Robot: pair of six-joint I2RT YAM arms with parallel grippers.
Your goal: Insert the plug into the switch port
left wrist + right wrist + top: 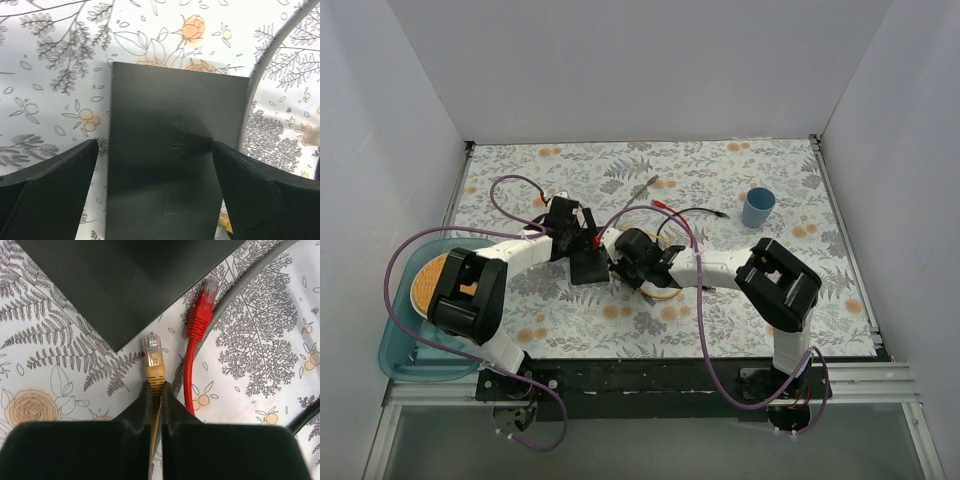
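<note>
Flowery table (pixel 700 170), yellow plug (pixel 153 352) not in yet.
Right gripper (pixel 156 387) pinches it; left gripper (pixel 155 144) wide over box (pixel 170 100). Next: find port.

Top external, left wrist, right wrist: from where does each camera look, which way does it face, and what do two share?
Top external: above and behind the bases, looking down on the table; the left arm and right arm show.
Left wrist: on the left arm, looking down on the black box; the open left gripper shows.
Right wrist: on the right arm, looking down; the right gripper shows, shut on the yellow plug.
Shared: both wrist views show the black box.
</note>
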